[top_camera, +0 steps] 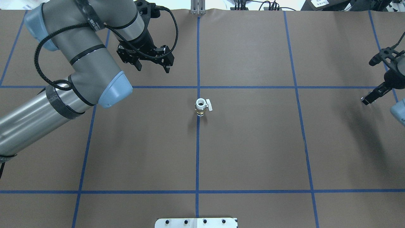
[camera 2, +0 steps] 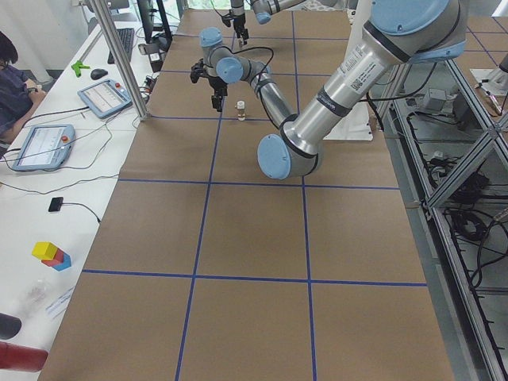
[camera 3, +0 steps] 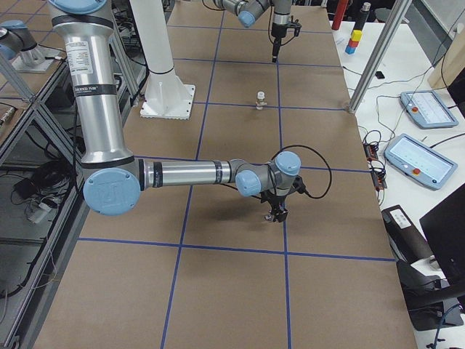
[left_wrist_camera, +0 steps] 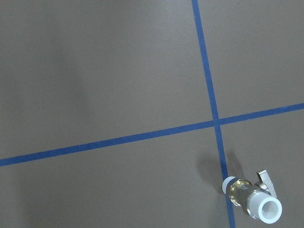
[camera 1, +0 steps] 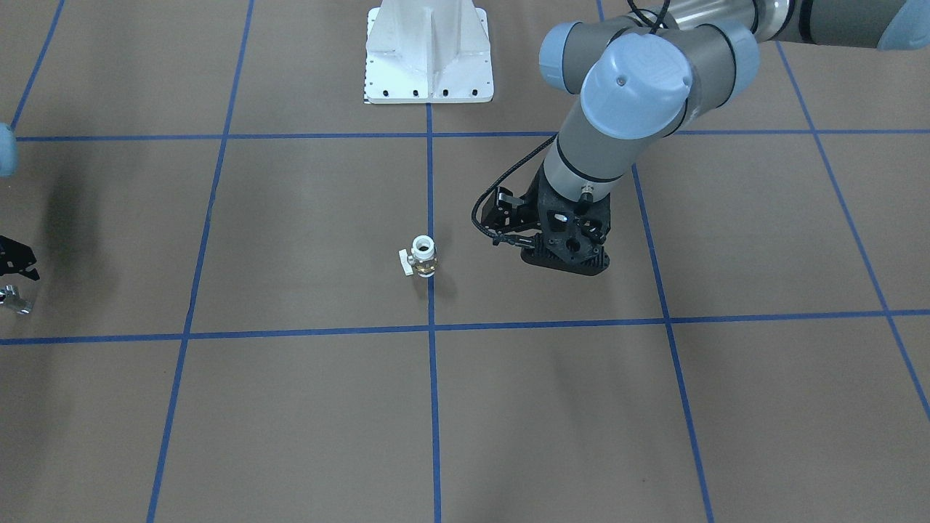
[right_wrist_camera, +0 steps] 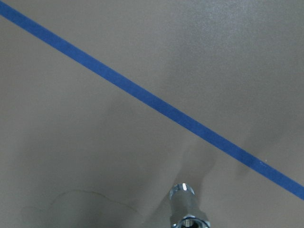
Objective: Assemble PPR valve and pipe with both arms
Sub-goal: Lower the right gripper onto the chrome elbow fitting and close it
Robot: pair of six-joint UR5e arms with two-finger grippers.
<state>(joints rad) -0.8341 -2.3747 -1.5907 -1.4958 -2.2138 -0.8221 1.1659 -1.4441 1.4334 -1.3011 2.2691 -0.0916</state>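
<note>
Table: brown paper surface with a blue tape grid, covers the whole workspace.

Left arm: reaches in from the robot's left, elbow bent, wrist past the cross line on the far side from the base.

Right arm: stretched low and nearly horizontal out to the robot's right, well apart from the centre.

Pedestal: white, bolted down on the centre line at the robot's side of the table.

Left gripper: fingers spread wide, nothing between them. Hangs above the table to the left of the valve, not touching it.

Right gripper: points down close to the table, still open at the pipe. Sits at the far right edge of the overhead view.

PPR valve: stands upright on the centre tape line, just on the robot's side of the crossing. White collar is up, brass body below, and the white handle sticks out toward the robot's right. Free of both grippers.

Pipe: shiny silver stub, pokes out below the right gripper's fingers, rounded end toward the table in the right wrist view.
</note>
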